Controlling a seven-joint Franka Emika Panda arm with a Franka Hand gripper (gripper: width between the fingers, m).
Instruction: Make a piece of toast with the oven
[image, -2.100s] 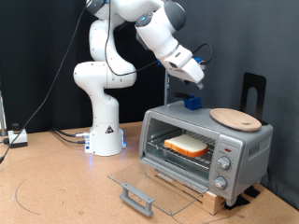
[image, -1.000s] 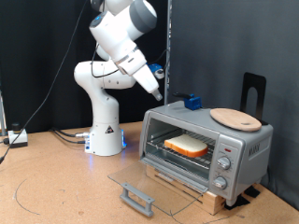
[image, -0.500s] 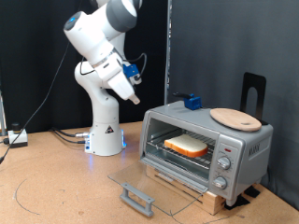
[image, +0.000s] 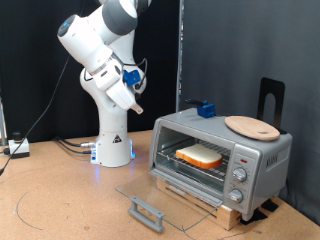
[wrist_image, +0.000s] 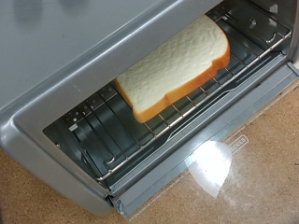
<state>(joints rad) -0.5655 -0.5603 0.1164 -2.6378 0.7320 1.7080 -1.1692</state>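
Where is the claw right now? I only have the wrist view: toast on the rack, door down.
Observer: The claw hangs in the air at the exterior view's left of the oven, well clear of it and touching nothing.
Operator: Anything on top of the oven?
Observer: A round wooden board lies on its roof toward the exterior view's right, with a small blue object behind it to the left.
Operator: Can you see the knobs?
Observer: Yes, two knobs run down the front panel at the exterior view's right of the toast.
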